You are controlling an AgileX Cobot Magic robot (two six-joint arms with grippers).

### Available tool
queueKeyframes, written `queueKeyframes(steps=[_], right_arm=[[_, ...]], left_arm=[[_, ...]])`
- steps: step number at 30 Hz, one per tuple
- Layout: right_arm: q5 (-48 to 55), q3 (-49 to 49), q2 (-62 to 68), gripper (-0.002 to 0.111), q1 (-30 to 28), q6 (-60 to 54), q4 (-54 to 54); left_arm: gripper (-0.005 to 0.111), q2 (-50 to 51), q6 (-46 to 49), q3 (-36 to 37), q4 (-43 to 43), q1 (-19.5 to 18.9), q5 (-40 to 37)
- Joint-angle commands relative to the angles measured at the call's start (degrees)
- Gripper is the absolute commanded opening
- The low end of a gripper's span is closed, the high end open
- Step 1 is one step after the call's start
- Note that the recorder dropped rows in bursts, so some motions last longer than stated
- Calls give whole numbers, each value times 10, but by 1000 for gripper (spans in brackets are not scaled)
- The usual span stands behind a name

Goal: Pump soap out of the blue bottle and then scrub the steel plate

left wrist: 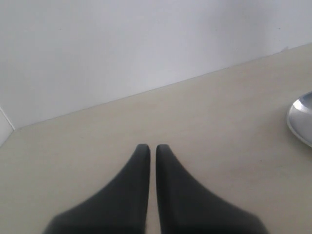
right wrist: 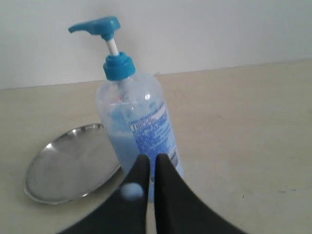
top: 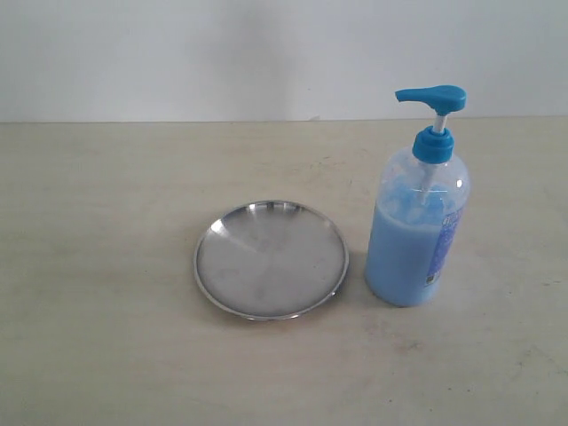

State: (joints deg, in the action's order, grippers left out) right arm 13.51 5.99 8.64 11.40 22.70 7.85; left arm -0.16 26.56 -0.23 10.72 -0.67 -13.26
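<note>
The blue bottle (top: 417,222) stands upright on the table, right of the steel plate (top: 271,259), with its pump head (top: 432,97) up and the spout turned toward the plate side. Light blue soap (top: 399,257) fills its lower half. No arm shows in the exterior view. My right gripper (right wrist: 152,158) is shut and empty, its tips in front of the bottle (right wrist: 136,126); a pale blue blob (right wrist: 131,191) sits on one finger. The plate (right wrist: 68,163) lies beside the bottle. My left gripper (left wrist: 152,147) is shut and empty over bare table, the plate's rim (left wrist: 300,119) off to one side.
A beige tabletop (top: 106,337) carries both objects, with a white wall (top: 222,53) behind it. The plate looks bare inside.
</note>
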Motion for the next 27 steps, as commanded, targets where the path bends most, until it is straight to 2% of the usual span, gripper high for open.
queueKeyframes(steps=[1, 5, 15, 18, 27], right_arm=[[-41, -50, 1, 1, 2, 8, -1], [-13, -60, 1, 1, 2, 12, -18], [-18, -60, 1, 1, 2, 9, -61], [-18, -60, 1, 1, 2, 69, -78], [-18, -60, 1, 1, 2, 74, -78]], left_arm=[[4, 2, 1, 2, -1, 3, 2], [4, 2, 1, 2, -1, 3, 2], [4, 2, 1, 2, -1, 3, 0], [4, 2, 1, 2, -1, 3, 0], [4, 2, 1, 2, -1, 3, 0]])
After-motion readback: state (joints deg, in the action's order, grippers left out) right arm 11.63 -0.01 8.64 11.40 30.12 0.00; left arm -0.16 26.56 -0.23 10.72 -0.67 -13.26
